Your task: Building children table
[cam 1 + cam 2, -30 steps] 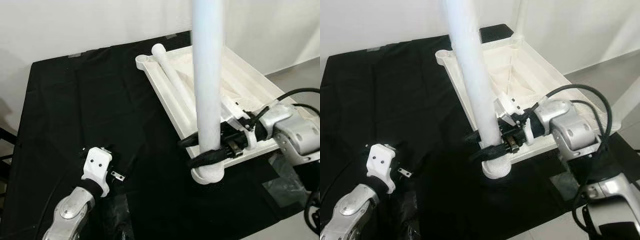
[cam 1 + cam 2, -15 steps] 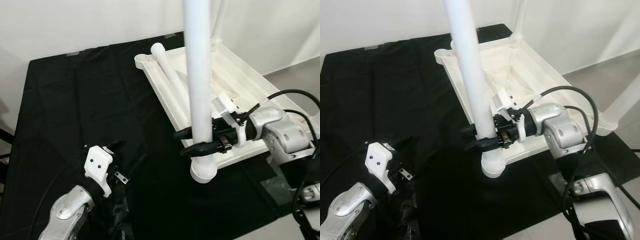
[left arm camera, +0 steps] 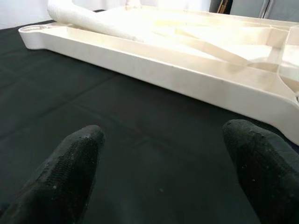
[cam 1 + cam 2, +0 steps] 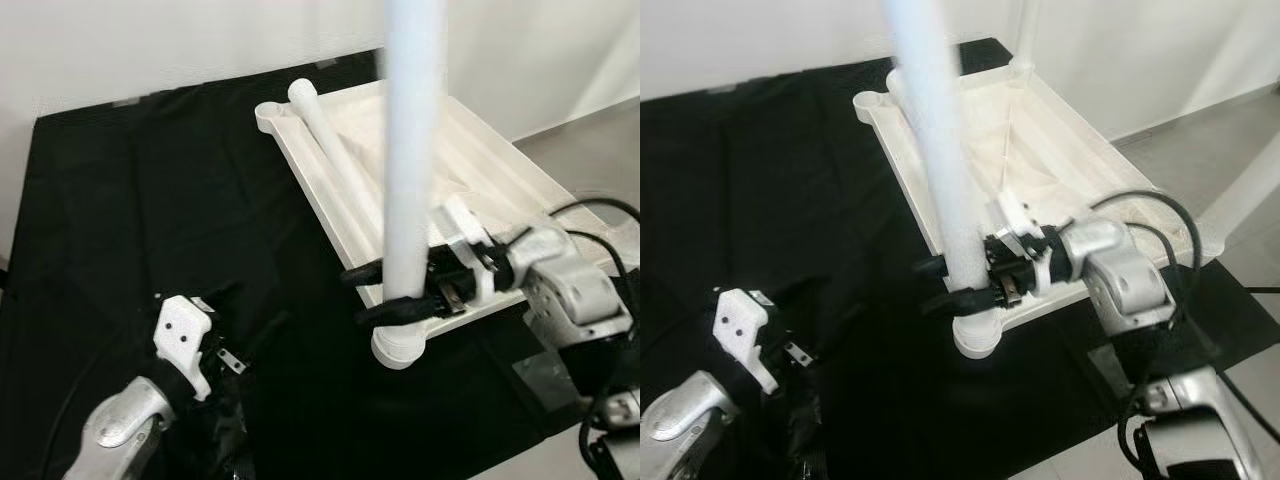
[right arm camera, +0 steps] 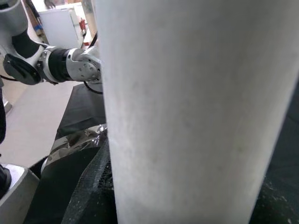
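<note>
Standing nearly upright at the near corner of the upturned white tabletop (image 4: 500, 170), a white table leg (image 4: 410, 180) rises out of the top of the head views, its threaded foot (image 4: 398, 348) at the tabletop's corner socket toward five o'clock of the scene's centre. The right gripper (image 4: 385, 295) reaches in from three o'clock and pinches the leg just above that foot, one black finger (image 4: 362, 273) wrapping behind it and the other (image 4: 385, 312) in front; the right wrist view looks straight onto the leg's pale surface (image 5: 196, 107) with black finger mesh (image 5: 91, 186) pressed against it. A second white leg (image 4: 335, 160) lies flat inside the tabletop's frame, running from about twelve o'clock down toward the centre. At the tabletop's far corner another leg (image 4: 1025, 35) stands upright. All of this rests on a black cloth (image 4: 150, 210) spread over the work surface. At seven o'clock the left gripper (image 3: 163, 158) hovers low over the cloth, well apart from the tabletop, its two black fingers (image 3: 70, 163) spread wide with nothing between them; the left wrist view faces the tabletop's long side rail (image 3: 154, 60). Grey floor (image 4: 590, 140) shows at two o'clock.
</note>
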Robot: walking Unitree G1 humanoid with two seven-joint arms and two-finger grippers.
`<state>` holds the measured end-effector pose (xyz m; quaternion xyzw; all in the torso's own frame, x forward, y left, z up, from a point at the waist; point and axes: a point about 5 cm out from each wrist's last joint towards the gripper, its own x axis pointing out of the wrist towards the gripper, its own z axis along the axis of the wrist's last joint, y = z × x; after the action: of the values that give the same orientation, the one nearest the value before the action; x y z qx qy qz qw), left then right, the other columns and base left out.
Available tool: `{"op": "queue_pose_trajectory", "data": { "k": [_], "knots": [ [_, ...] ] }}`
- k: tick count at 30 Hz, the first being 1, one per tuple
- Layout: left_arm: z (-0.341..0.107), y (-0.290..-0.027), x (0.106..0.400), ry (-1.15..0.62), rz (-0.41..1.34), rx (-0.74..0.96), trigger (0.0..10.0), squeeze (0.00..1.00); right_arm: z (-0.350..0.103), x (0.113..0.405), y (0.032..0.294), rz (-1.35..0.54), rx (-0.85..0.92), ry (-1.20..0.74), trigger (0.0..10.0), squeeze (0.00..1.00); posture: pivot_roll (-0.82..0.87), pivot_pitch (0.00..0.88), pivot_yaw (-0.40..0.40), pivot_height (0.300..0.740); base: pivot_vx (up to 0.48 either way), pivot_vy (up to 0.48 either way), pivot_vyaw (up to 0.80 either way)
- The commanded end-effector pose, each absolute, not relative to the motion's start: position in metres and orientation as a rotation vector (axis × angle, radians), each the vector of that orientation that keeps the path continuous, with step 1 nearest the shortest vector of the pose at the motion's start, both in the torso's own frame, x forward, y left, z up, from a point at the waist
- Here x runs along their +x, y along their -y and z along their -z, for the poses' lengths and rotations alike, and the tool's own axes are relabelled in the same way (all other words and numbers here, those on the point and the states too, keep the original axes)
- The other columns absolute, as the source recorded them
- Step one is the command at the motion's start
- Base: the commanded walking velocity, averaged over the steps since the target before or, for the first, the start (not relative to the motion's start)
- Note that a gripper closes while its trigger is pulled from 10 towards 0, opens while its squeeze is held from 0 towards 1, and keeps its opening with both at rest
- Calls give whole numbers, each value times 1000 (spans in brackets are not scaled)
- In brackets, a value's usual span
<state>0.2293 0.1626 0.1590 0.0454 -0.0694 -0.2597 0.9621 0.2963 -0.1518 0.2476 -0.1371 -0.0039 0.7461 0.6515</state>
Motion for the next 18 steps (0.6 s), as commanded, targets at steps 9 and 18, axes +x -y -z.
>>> {"op": "queue_pose_trajectory", "data": {
  "k": [9,18],
  "knots": [
    [-156,-165,228,112,542,102,10000,0,-215,276,153,-1591,-302,-11,10000,0,-22,298,22,740,0,0,0],
    [-156,-165,229,109,542,104,10000,0,-205,259,153,-1514,-251,23,10000,0,-27,293,23,740,0,0,0]
  ]
}}
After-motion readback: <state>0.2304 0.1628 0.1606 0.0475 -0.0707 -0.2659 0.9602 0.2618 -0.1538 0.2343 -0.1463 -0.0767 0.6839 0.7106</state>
